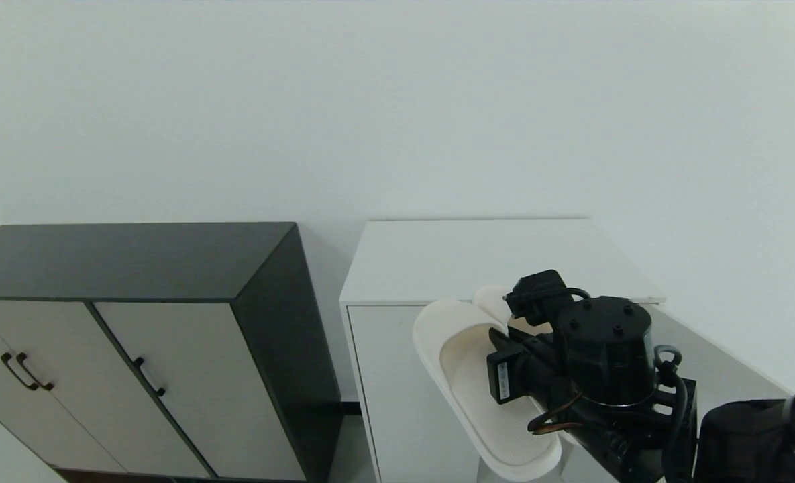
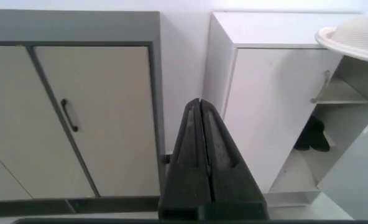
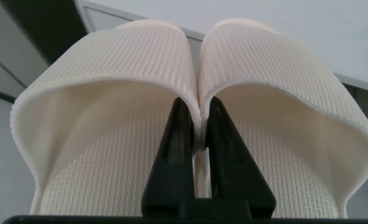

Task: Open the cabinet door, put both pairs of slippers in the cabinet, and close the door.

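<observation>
Slippers (image 3: pixel 109 81) sit clamped in the right tool (image 3: pixel 199 115); left tool (image 2: pixel 200 109) fingers pressed together.

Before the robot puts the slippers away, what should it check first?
1. Cream slippers held tight in the right gripper: ok, both are pinched together.
2. White cabinet open: ok, its shelves show inside.
3. Room on a shelf: ok, the upper one looks bare.
4. Other pair already inside: cannot tell. A dark shape sits lower down and may be slippers.
5. Left gripper not carrying anything: ok, it is shut and empty.
</observation>
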Tool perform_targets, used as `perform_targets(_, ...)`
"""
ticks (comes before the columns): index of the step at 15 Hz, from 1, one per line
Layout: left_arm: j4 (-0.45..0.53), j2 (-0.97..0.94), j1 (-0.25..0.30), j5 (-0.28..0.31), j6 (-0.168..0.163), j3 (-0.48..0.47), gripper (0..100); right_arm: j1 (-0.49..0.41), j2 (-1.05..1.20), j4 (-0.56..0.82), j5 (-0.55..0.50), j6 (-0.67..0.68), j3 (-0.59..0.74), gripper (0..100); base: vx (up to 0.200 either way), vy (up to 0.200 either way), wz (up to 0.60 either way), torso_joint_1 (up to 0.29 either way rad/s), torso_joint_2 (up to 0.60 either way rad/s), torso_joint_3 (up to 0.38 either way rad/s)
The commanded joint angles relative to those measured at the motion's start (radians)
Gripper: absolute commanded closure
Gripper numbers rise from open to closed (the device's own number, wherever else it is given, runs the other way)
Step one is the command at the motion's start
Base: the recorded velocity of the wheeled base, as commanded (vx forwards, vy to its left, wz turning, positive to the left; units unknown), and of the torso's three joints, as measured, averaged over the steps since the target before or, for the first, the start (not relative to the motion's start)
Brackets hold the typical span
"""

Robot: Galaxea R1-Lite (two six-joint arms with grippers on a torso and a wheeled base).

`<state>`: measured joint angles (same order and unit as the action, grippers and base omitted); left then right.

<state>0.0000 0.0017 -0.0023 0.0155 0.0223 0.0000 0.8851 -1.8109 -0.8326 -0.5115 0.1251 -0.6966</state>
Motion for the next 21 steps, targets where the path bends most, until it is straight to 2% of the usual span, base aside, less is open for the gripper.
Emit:
perform_targets(1,0.000,0.000,-0.002,0.000,0.001,0.000,100,0.002,-0.004,0.000,0.001,0.001,0.000,100,0.000,-0.200,0.00,0.002,0.00,-0.002)
perform_targets(12,0.000,0.000,-0.001,0.000,0.001,0.000,100,0.002,-0.004,-0.023,0.004,0.001,0.016,100,0.000,-0.200,0.00,0.002,0.00,0.002)
perform_targets(16,0.000,0.000,-0.002,0.001,0.001,0.000,100,0.002,-0.004,-0.053,0.013,-0.001,0.037,100,0.000,0.000,0.00,0.000,0.00,0.000)
perform_targets(18,0.000,0.000,-0.002,0.001,0.001,0.000,100,0.003,0.025,-0.053,0.080,-0.002,0.069,100,0.000,0.000,0.00,0.000,0.00,0.000)
perform_targets(21,0.000,0.000,-0.002,0.001,0.001,0.000,100,0.003,0.053,-0.053,0.096,-0.005,0.088,100,0.000,0.000,0.00,0.000,0.00,0.000)
